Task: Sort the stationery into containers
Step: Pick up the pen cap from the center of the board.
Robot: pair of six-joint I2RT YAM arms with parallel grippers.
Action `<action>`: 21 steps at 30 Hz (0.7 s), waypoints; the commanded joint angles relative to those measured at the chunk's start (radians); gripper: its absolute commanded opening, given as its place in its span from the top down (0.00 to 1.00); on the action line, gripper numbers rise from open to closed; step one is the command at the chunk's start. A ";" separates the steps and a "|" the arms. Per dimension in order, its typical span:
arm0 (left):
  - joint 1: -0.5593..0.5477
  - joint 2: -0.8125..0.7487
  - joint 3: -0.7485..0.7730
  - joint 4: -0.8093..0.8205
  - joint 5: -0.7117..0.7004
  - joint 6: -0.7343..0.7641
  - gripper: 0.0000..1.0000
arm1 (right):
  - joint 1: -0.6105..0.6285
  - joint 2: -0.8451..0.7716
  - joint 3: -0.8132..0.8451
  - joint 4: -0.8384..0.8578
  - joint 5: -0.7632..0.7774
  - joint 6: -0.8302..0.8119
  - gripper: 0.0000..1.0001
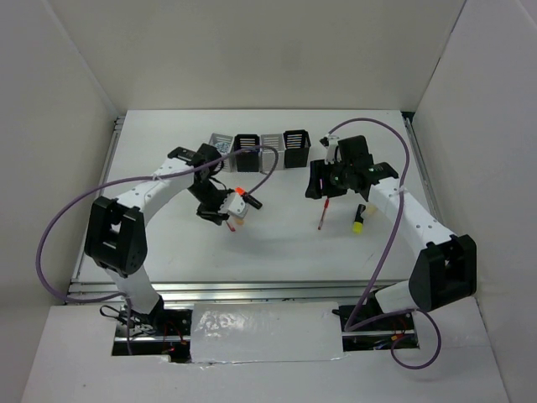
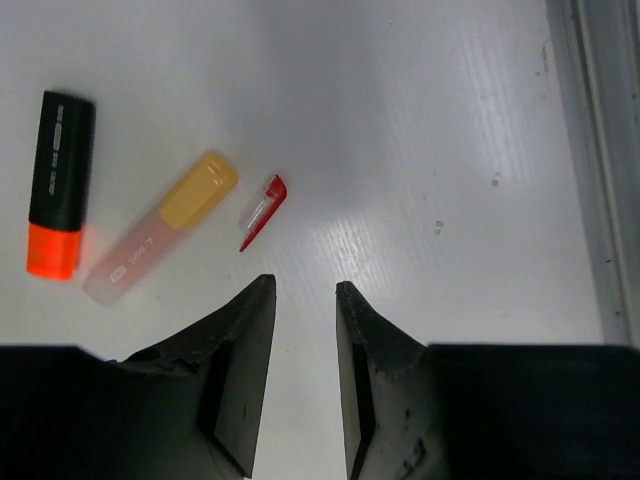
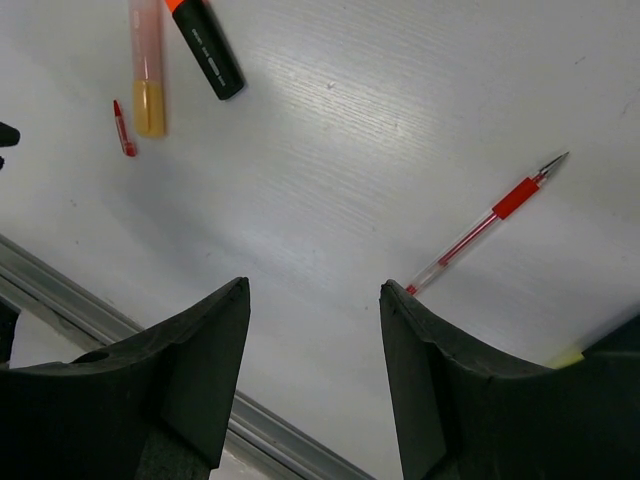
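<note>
The four joined slatted cups point(image 1: 258, 149), grey and black by turns, stand at the back of the table. My left gripper point(image 1: 220, 215) is open and empty, low over the table. In the left wrist view its gripper point(image 2: 305, 290) sits just short of the tiny red piece point(image 2: 263, 211), the peach marker point(image 2: 160, 227) and the orange-black highlighter point(image 2: 58, 185). My right gripper point(image 1: 329, 186) is open and empty. In the right wrist view its gripper point(image 3: 315, 290) is near the thin red pen point(image 3: 485, 225). The yellow-black highlighter point(image 1: 358, 220) lies beside the pen point(image 1: 323, 217). The blue pen is out of view.
White walls close the table on three sides. A metal rail runs along the table's edge point(image 2: 600, 150) and also shows in the right wrist view point(image 3: 60, 290). Purple cables loop over both arms point(image 1: 394, 168).
</note>
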 commanded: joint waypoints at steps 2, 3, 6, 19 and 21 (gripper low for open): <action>-0.063 -0.059 -0.072 0.106 -0.091 0.132 0.58 | -0.012 0.000 0.036 0.020 0.004 -0.014 0.38; -0.069 -0.051 -0.075 0.116 -0.103 0.140 0.58 | -0.012 0.000 0.035 0.019 0.003 -0.013 0.38; -0.099 -0.036 -0.089 0.149 -0.125 0.176 0.59 | -0.018 0.001 0.035 0.022 -0.003 -0.011 0.38; -0.264 0.059 -0.175 0.277 -0.343 0.235 0.61 | -0.073 -0.023 0.016 0.032 -0.023 -0.005 0.38; -0.267 0.072 -0.166 0.277 -0.351 0.236 0.61 | -0.078 -0.023 0.015 0.032 -0.032 -0.005 0.38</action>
